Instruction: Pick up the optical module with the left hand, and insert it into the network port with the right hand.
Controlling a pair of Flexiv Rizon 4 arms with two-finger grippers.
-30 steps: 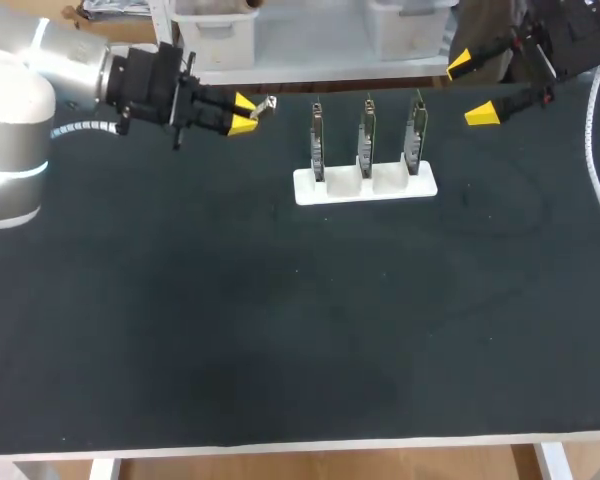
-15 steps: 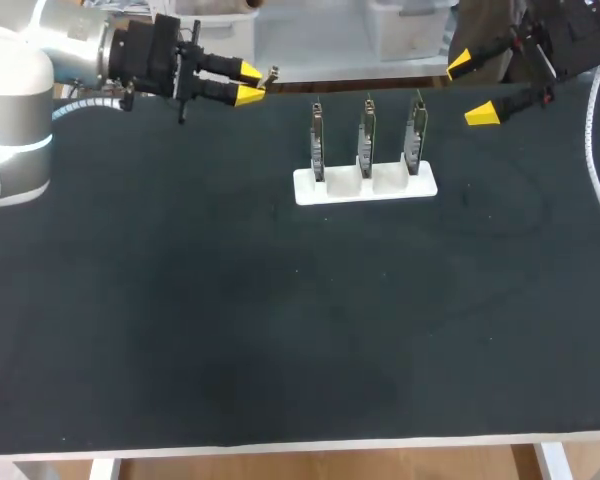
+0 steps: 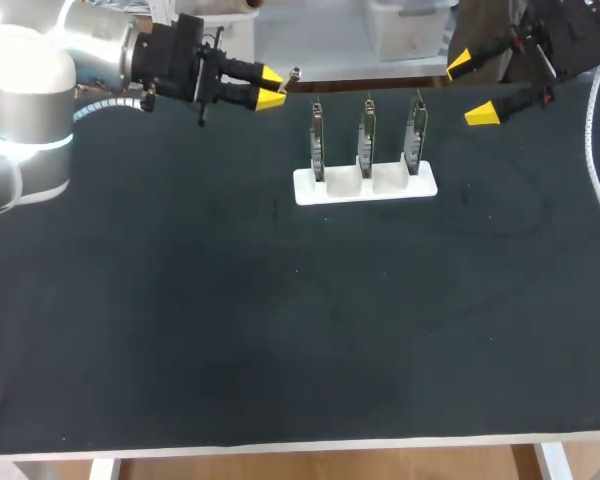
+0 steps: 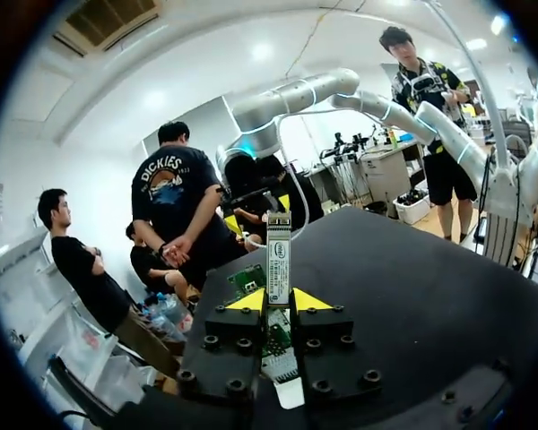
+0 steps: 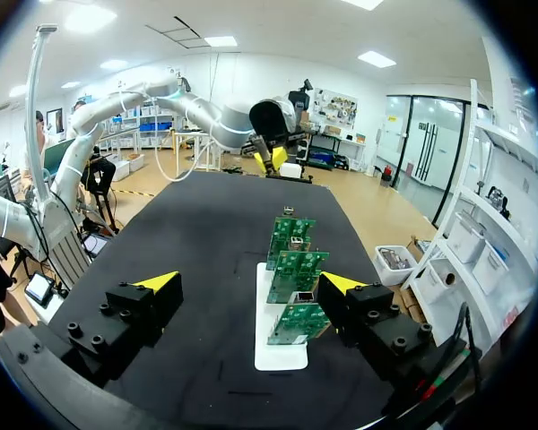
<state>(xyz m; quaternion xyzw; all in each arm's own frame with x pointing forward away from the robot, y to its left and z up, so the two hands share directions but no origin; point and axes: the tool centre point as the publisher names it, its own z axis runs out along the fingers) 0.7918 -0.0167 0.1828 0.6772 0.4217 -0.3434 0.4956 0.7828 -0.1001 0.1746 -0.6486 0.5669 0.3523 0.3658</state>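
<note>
The left claw (image 3: 272,88) is clenched on a slim silver metal optical module (image 4: 278,255) with a white label. It grips the lower end, so the bar juts past the yellow tips, near the black bench's (image 3: 280,330) far edge. To its right, three green circuit boards (image 3: 367,135) stand upright in a white stand (image 3: 365,186). The right claw (image 3: 470,88) hangs released beyond them.

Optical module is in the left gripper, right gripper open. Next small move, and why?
Probably carry the optical module rightward above the circuit boards toward the right gripper. The left gripper is shut on it; the right gripper hangs open beyond the boards, so a handover seems due.
</note>
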